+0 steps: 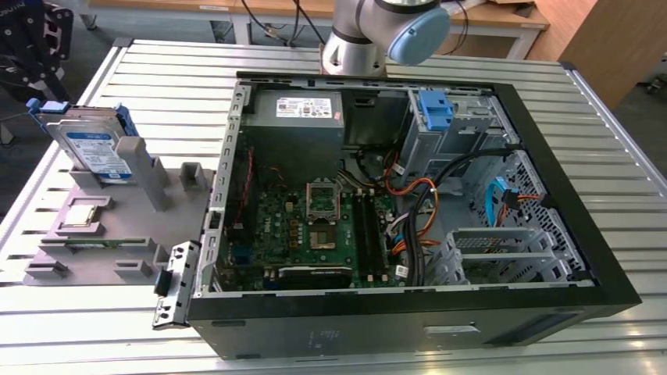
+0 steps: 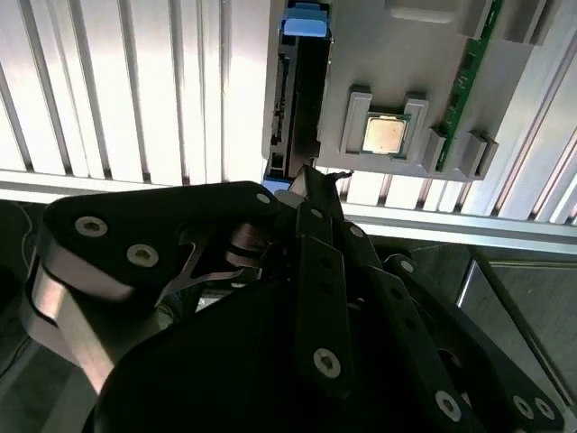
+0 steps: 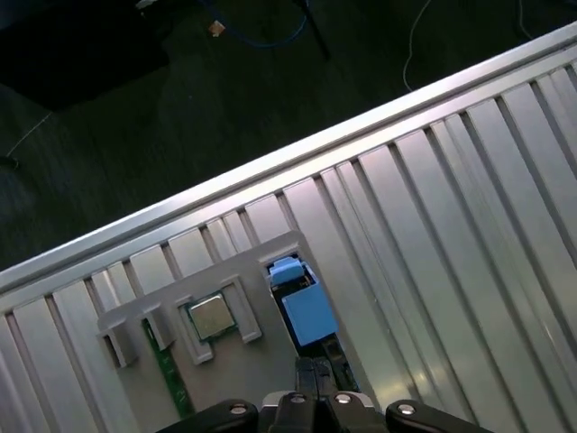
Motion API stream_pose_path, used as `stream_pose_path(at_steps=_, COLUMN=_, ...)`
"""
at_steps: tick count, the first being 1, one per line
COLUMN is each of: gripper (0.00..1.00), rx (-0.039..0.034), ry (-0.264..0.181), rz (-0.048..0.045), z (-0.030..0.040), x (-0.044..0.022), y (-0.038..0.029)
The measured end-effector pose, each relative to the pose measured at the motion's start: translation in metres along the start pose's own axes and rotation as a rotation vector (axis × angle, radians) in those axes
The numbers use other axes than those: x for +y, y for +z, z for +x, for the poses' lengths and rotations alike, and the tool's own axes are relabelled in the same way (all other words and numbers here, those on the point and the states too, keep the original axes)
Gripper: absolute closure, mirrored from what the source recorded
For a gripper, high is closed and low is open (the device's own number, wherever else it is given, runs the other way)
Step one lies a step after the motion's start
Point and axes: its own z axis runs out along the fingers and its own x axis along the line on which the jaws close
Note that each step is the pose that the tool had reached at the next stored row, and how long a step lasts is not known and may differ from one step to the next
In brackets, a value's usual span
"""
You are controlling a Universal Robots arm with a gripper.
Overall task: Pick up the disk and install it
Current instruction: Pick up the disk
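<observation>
At the pick-up step. Dark two-fingered claw (image 3: 315,368) poised high above the flat silver hard disk (image 1: 94,147) in its bright blue plastic frame, seemingly closed and empty. Parked upright in a grey plastic holder (image 1: 115,234) on the slatted metal surface (image 1: 167,78), beside the open black computer case (image 1: 417,336). For a grasp: probably opening, then squaring to the thin top edge.
</observation>
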Motion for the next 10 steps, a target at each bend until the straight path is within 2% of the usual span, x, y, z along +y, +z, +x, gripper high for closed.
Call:
stream_pose_path(at_steps=7, gripper=0.89, rx=0.0042, ry=-0.104, rz=-0.0031, z=0.0000, x=0.0000, y=0.0005)
stream_pose_path(at_steps=10, gripper=0.89, rx=0.0038, ry=-0.135, rz=0.0008, z=0.0000, x=-0.0001, y=0.0013)
